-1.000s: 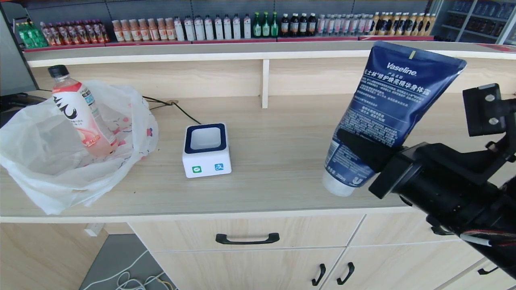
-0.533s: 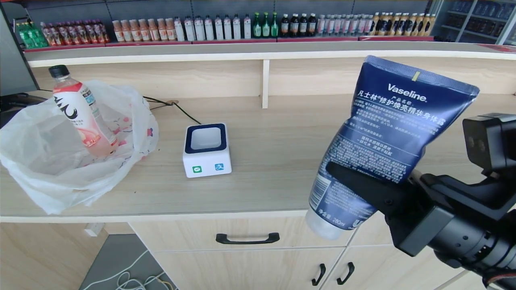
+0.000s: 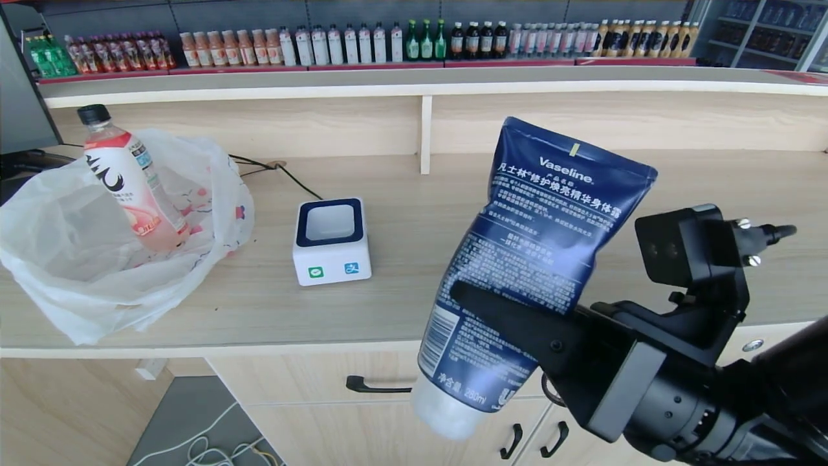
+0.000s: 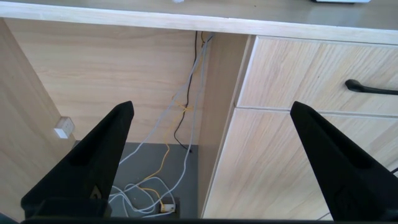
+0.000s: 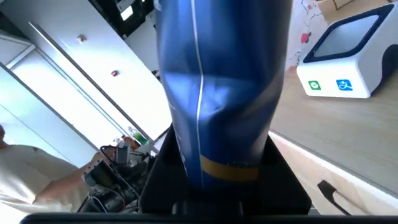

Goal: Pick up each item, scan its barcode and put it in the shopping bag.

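counter (image 3: 453, 213): light wood, long, runs across the head view
shopping bag (image 3: 71, 272): white plastic, slumped open on the counter's left end
tube (image 3: 537, 259): dark blue, big, held up in the air over the counter's front edge, right of centre, well apart from bag
r gripper (image 3: 475, 303): clamped across tube's lower third, one finger over the printed face, other behind it. wrist view has the tube wedged btw both fingers (image 5: 163, 168)
l gripper (image 4: 211, 162): spread wide, nothing in it, low down facing the cupboard front (image 4: 298, 81) under the counter
scanner (image 3: 331, 239): small white box, blue-rimmed window facing up, sits btw bag and tube, touching neither
bottle (image 3: 129, 181): pink drink, leaning in the bag, so 1 item looks done

step, my read: tube picked, carry-to-scan. not scanned yet, not bagged. next calls for taking it left over the scanner & rolling the wrist so the barcode (image 3: 438, 329), facing the head cam, turns down to the window. bag after that

tube axis: near upright, leaning. cap end down & toward robot, flat crimped end up, away & to robot's right
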{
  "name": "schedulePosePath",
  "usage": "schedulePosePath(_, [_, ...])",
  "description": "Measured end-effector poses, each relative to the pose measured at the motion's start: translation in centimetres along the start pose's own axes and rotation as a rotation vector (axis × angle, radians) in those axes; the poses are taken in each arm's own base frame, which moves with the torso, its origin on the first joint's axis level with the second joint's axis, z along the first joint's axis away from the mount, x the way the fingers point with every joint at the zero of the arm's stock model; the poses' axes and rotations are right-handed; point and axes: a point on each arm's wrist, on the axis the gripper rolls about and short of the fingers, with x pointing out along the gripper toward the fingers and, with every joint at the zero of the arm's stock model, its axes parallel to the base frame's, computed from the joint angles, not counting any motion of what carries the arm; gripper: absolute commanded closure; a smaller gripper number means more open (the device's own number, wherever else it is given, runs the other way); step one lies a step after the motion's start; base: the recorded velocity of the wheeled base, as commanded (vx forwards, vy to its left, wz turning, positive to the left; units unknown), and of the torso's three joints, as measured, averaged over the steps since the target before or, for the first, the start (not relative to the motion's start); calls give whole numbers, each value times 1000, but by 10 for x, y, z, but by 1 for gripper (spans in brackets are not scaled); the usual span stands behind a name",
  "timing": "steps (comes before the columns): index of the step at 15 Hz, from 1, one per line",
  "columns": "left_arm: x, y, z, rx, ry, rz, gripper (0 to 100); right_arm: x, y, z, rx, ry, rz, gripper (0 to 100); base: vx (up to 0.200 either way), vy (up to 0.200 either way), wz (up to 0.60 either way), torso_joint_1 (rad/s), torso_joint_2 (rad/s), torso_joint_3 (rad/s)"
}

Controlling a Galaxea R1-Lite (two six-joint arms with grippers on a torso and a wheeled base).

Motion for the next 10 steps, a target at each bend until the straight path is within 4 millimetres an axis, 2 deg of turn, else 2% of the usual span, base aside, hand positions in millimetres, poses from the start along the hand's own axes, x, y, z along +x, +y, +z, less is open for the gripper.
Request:
schedulePosePath(3, [0,0,0,0,0,0,0,6,10,0,97,-4,45,100,0,0,0,0,0,0])
schedulePosePath(6, [0,0,0,0,0,0,0,6,16,7,96,-27,70,100,0,0,0,0,0,0])
schedulePosePath(10, [0,0,0,0,0,-1,0,4,37,15,123,-50,151,100,0,0,0,0,0,0])
